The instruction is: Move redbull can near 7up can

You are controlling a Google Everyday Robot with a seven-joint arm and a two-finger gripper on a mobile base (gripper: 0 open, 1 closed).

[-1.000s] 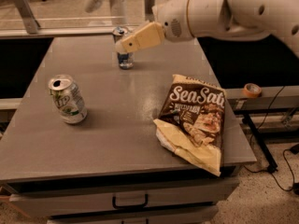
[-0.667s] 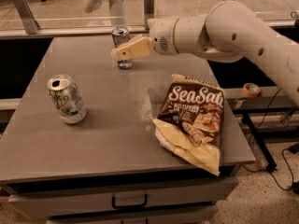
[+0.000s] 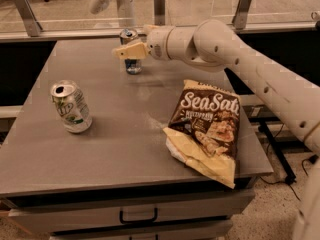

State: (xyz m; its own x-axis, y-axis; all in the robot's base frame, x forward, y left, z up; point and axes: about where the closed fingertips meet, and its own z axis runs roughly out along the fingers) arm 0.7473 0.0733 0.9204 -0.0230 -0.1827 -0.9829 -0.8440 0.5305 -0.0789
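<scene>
The slim silver-blue redbull can (image 3: pixel 129 35) stands upright at the far middle of the grey table (image 3: pixel 125 144). My gripper (image 3: pixel 123 51) reaches in from the right and lies across the can's middle, hiding part of it. I cannot tell whether it touches the can. The wider whitish-green 7up can (image 3: pixel 71 107) stands upright near the table's left side, well apart from the redbull can and closer to the front.
A brown and cream Sea Salt chips bag (image 3: pixel 207 129) lies on the table's right front, overhanging the edge. My white arm (image 3: pixel 240 59) spans the right side above it. A glass rail (image 3: pixel 165 6) runs behind the table. Drawers sit under the front edge.
My arm has swung lower and to the left. The gripper has moved further left across the can's front. The cans and the bag have not moved.
</scene>
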